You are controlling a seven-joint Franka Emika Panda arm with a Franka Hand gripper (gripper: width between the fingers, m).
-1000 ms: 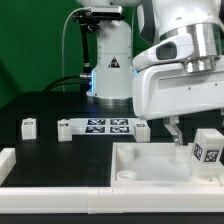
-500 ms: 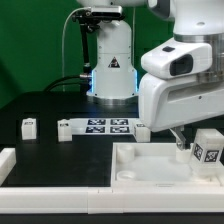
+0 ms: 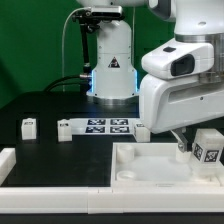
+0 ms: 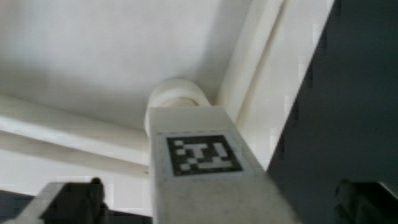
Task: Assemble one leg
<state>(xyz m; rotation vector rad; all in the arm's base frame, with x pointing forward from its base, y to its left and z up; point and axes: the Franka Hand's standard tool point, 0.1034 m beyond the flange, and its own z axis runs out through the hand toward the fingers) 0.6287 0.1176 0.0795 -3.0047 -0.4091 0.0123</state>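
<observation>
A: What is shown in the exterior view?
B: A dark table (image 3: 50,145) is seen, with the large white panel (image 3: 150,172) laid flat along its near edge. The leg (image 3: 208,148), a small white block marked with a black-and-white tag, is seen upright over the panel's near corner at the exterior view's right.

A: And the arm?
B: Its bulky white wrist housing (image 3: 185,85) is placed above that corner. One dark finger (image 3: 182,148) is seen just beside the leg, on the exterior view's left of it. The other finger cannot be made out there.

A: What else is found on the table?
B: The marker board (image 3: 100,127) is laid farther back, near the middle. A small tagged block (image 3: 29,126) is set well apart at the exterior view's left. A second small block (image 3: 141,127) is seen just beside the marker board's end at the exterior view's right.

A: What is added by the wrist view?
B: The leg (image 4: 205,150) is viewed along its length, its tagged face turned to the camera. Its far end is met by a rounded form (image 4: 178,95) near the rim of the panel (image 4: 89,50). Whether it is seated in a socket cannot be told.

A: How is the gripper (image 4: 217,205) held?
B: Its two dark fingertips (image 4: 71,200) are spread wide, one to each side of the leg, with a gap left on both sides. Nothing is gripped.
</observation>
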